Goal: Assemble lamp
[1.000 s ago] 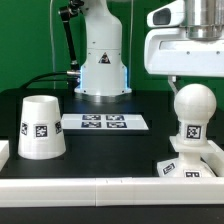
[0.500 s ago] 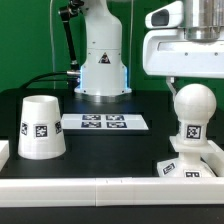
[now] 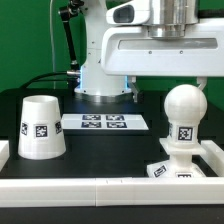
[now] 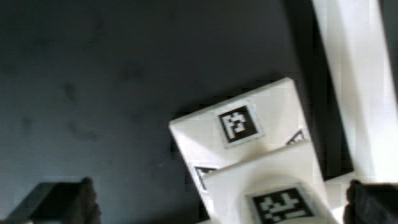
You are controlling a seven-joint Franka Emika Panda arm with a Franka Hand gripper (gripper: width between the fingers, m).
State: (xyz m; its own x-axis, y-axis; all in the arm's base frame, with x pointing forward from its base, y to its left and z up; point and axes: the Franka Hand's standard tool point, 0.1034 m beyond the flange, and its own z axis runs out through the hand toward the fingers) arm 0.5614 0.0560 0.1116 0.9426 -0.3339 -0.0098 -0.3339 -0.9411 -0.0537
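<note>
Since half a second ago, my arm has swung across toward the exterior view's left and the bulb post [image 3: 185,118] has shifted slightly that way. Exterior view: post stands upright in the base [image 3: 180,165] by the desk's [image 3: 100,145] front edge; shade [image 3: 40,128] sits well apart. Wrist view: my end effector [image 4: 210,200] is spread open above the tagged base [image 4: 249,135].

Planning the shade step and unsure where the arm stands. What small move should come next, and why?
Probably travel toward the shade. The bulb post stands upright in the base at the exterior view's right, while the shade sits apart at the left, wide end down. In the wrist view the jaws look spread with the bulb post between them.
</note>
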